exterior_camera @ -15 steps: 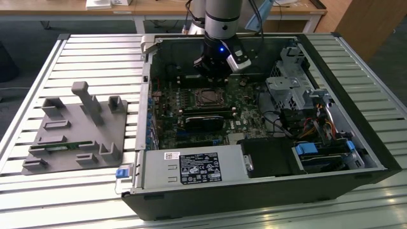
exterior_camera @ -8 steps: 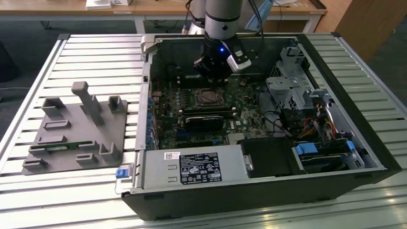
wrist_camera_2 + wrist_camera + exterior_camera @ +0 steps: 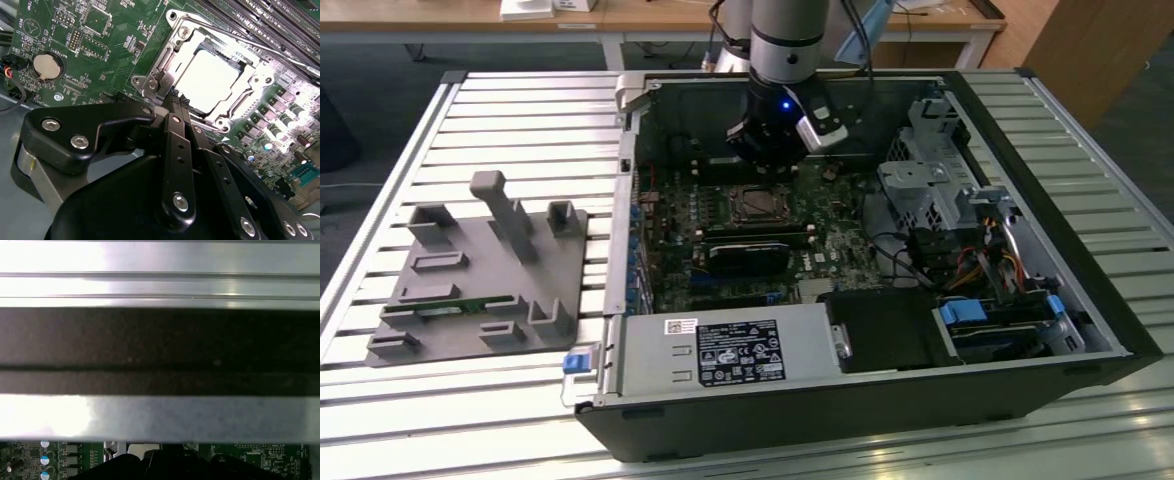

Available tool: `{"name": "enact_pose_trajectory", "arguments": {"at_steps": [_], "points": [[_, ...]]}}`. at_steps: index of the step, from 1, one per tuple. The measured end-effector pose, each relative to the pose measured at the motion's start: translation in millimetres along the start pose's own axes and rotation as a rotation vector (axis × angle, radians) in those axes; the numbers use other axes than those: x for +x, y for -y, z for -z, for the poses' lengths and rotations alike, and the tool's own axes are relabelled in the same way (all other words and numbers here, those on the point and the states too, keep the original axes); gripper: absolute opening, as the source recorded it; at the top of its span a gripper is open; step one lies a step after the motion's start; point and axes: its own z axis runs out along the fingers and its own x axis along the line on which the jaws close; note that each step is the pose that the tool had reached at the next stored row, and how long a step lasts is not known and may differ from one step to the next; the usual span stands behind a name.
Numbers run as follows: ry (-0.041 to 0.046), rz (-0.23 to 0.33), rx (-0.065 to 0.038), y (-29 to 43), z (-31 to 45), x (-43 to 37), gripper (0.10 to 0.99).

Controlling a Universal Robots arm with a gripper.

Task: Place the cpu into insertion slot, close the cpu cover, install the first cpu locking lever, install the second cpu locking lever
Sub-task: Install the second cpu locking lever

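Note:
In the second wrist view the cpu lies flat in the insertion slot, its pale metal top bright under the light. The cpu cover is down around the chip, framing it. A thin locking lever runs along one side of the socket. My gripper is shut with nothing between its fingers, and its tips sit at the socket's edge beside the cover's hinge. In the exterior view the gripper hangs inside the open case just behind the socket.
A computer case lies open on a slatted table. A black card sits in front of the socket, with a power supply nearer and a drive cage to the exterior view's right. A grey fixture stands at its left. Memory slots flank the socket.

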Motion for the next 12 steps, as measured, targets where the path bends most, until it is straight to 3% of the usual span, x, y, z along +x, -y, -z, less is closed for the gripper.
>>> {"name": "enact_pose_trajectory", "arguments": {"at_steps": [3, 9, 12], "points": [[-0.0001, 0.000, 0.001, 0.1, 1.7, 0.0, 0.122], [0.0000, 0.000, 0.001, 0.0, 26.1, 0.0, 0.122], [0.0000, 0.000, 0.001, 1.0, 29.9, 0.1, 0.122]]}}
